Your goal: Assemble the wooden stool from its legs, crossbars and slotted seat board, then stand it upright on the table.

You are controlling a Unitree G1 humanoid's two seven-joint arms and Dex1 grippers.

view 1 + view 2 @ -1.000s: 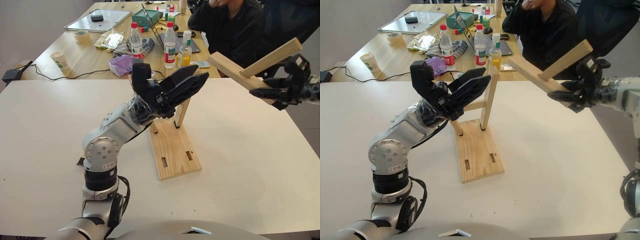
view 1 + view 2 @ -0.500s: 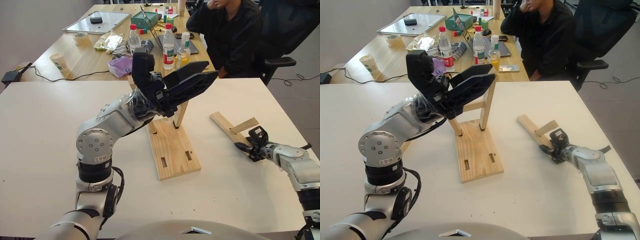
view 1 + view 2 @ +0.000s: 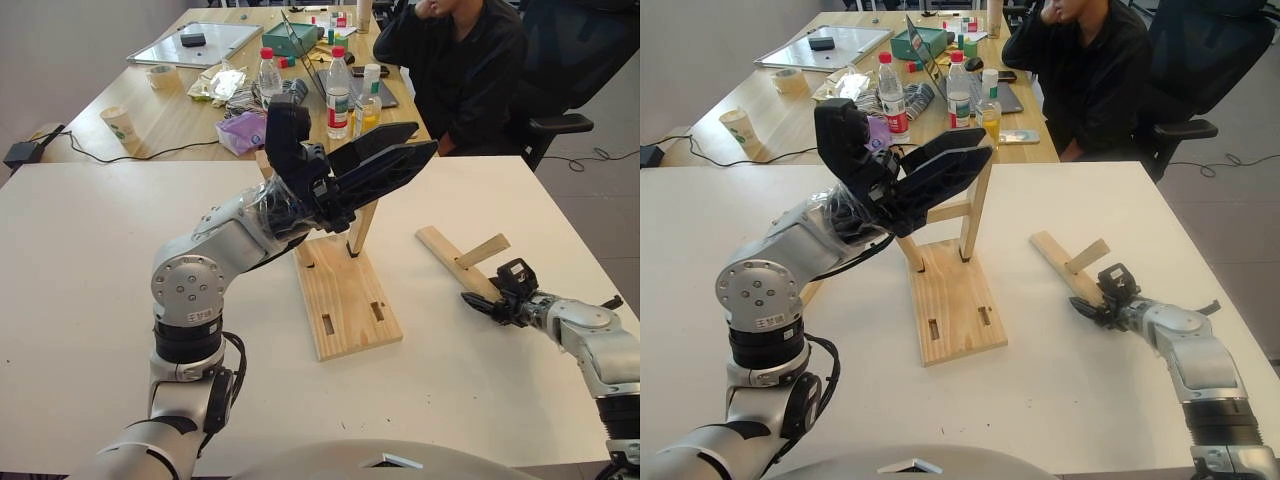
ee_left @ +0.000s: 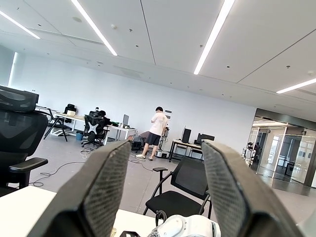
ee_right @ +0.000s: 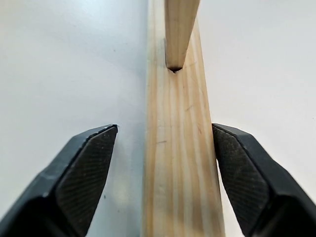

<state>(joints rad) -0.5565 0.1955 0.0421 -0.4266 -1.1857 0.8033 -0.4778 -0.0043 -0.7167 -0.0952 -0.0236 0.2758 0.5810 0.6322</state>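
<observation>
While our left fingers (image 4: 106, 192) hover spread above the board (image 3: 345, 305), our right fingers (image 5: 84, 168) spread astride the leg (image 5: 180, 148) on the counter (image 3: 100, 280) at the board's three o'clock.

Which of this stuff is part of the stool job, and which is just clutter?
Job: slotted seat board, two upright legs in it; loose leg with crossbar, inside the open right tool.
Lying about: bottles, paper cup, tape roll, purple bag.
</observation>
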